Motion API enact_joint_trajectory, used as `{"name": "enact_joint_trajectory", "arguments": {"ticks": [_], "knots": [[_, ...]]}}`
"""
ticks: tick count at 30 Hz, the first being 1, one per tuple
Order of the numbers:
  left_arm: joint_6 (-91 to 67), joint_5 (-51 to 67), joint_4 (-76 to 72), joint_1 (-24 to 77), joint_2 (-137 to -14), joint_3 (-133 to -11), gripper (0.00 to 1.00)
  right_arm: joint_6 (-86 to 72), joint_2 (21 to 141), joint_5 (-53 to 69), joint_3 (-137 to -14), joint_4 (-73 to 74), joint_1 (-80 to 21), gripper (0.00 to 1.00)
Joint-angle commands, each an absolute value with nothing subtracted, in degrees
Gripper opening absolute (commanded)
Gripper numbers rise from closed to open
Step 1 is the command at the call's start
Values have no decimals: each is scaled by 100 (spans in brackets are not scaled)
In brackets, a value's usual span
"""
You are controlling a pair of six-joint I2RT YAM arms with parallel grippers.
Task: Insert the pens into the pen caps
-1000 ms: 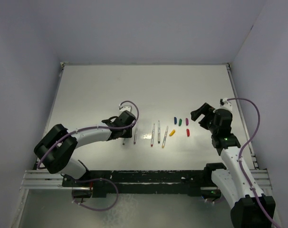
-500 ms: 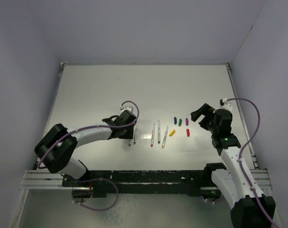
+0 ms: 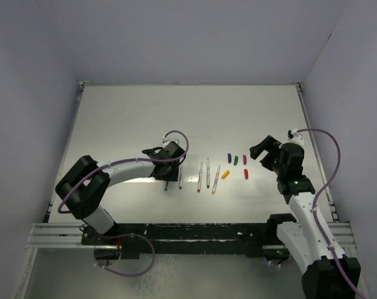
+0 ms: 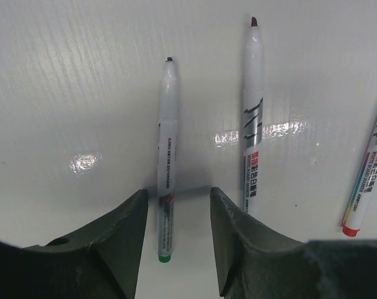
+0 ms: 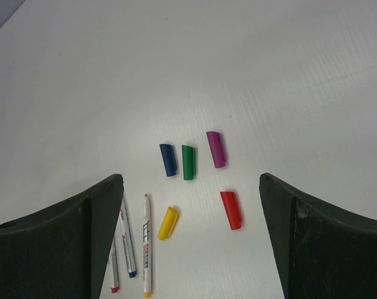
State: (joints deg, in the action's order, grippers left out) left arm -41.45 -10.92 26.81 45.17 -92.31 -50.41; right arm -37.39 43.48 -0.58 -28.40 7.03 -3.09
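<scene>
- Left gripper (image 4: 178, 208): jaws part-spread, low over the table (image 3: 126, 118), straddling the green-ended pen (image 4: 167, 156).
- That pen lies flat with a gap on one side, not pinched.
- Dark-tipped pen (image 4: 253, 112) lies just beside it, outside the jaws.
- Right gripper (image 3: 261, 155): spread wide, holding nothing.
- Blue cap (image 5: 168, 159), green cap (image 5: 188, 162) and magenta cap (image 5: 216, 149) lie in a row on the table; red cap (image 5: 231, 210) and yellow cap (image 5: 168, 222) lie apart from it.

This is a robotics lab test cell. Plain pale walls (image 3: 195, 37) enclose a glossy white counter (image 3: 132, 118) fronted by an aluminium mounting rail (image 3: 46, 235).
</scene>
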Motion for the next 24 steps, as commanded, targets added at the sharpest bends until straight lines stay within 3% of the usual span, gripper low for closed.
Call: {"name": "enact_joint_trajectory", "arguments": {"ticks": [1, 7, 14, 16, 18, 24], "knots": [[-4313, -788, 3699, 4544, -9747, -4704, 48, -3778, 4279, -209, -3064, 539, -308, 92], [-4372, -703, 3729, 4543, -9844, -4700, 20, -3785, 4366, -185, -3046, 519, -308, 92], [-4447, -668, 3822, 4584, -10228, -4822, 22, -3767, 4312, -169, -3063, 526, -308, 92], [-4448, -705, 3856, 4603, -10294, -4883, 18, -3744, 4302, -150, -3078, 551, -308, 92], [-4454, -734, 3848, 4605, -10286, -4886, 1, -3702, 4298, -206, -3098, 615, -308, 92], [-4347, -743, 3782, 4605, -10196, -4851, 0, -3592, 4299, -508, -3157, 844, -308, 91]]}}
